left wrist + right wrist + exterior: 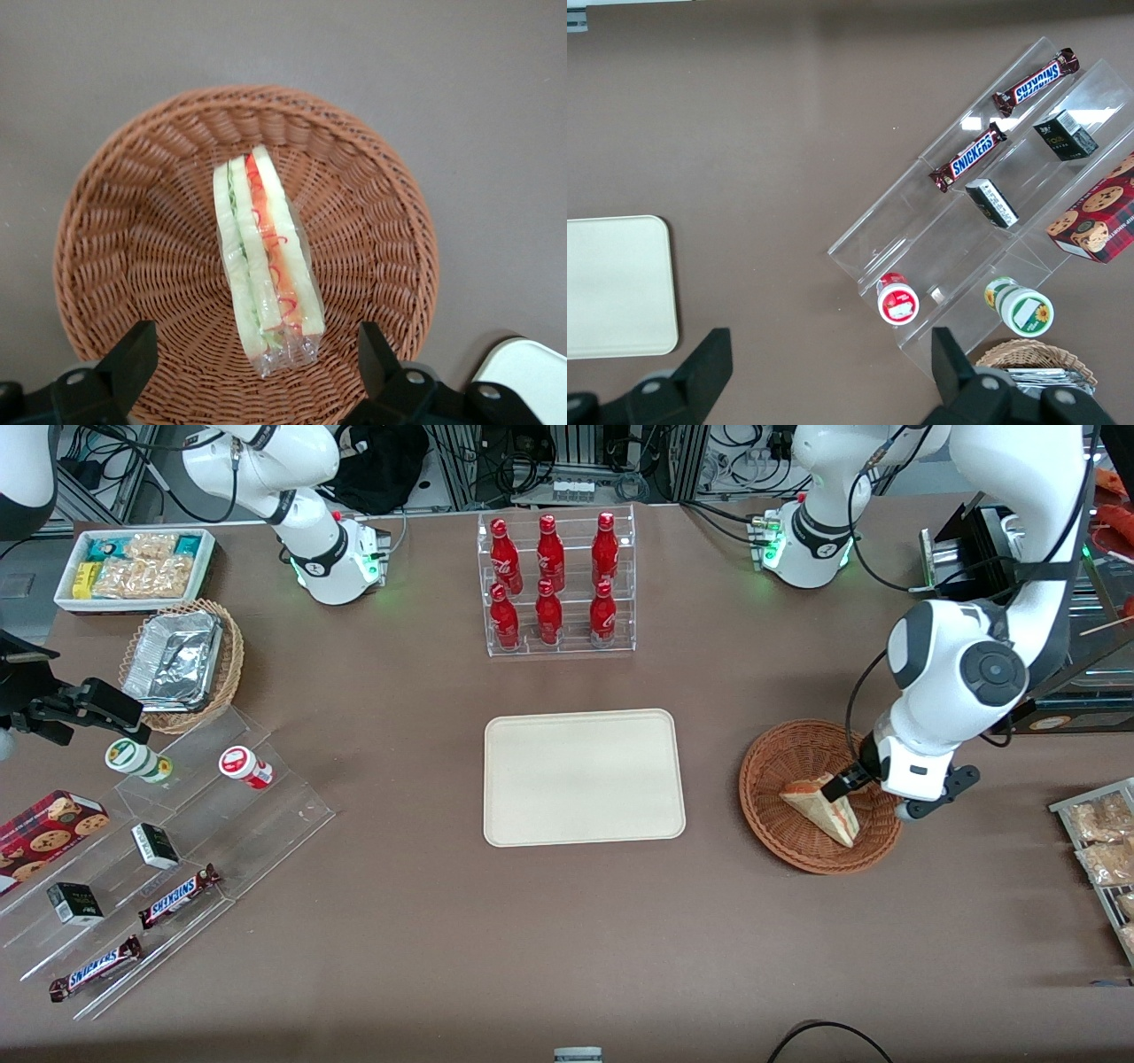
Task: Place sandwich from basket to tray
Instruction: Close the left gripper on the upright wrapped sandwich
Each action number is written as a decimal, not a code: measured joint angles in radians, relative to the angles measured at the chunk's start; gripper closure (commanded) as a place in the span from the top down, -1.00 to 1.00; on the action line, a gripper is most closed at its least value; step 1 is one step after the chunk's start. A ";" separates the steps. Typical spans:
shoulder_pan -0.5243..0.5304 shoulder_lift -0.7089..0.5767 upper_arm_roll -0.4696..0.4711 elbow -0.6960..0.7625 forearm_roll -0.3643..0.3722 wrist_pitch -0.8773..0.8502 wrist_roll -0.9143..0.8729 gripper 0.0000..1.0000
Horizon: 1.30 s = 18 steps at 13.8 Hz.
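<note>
There, the end effector [257, 359] hangs wide open over the white triangular sandwich [264, 266], gripping nothing. It lies in the round reddish-brown wicker basket [115, 239]. The cream rectangular tray [585, 777] sits nearby on the brown tabletop [399, 921].

Even bright overhead light, soft shadows; wrist edges maybe blurry.

Woven reddish-brown wicker basket [124, 230], ribbed and rough. Sandwich [264, 262] wrapped in clear glossy film, bread pale and soft-looking. Matt cream tray [585, 776], smooth plastic by its look. Matt brown worktop [567, 939], finely textured. Gripper [255, 363] above the basket, black matt fingers [133, 354] spread apart.
</note>
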 measured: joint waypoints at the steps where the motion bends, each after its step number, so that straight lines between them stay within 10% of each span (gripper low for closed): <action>1: 0.000 0.013 -0.001 -0.003 0.000 0.004 -0.009 1.00; 16: 0.000 0.125 -0.002 -0.004 0.000 0.121 -0.305 0.99; 18: 0.000 0.133 -0.002 -0.004 0.000 0.121 -0.311 0.46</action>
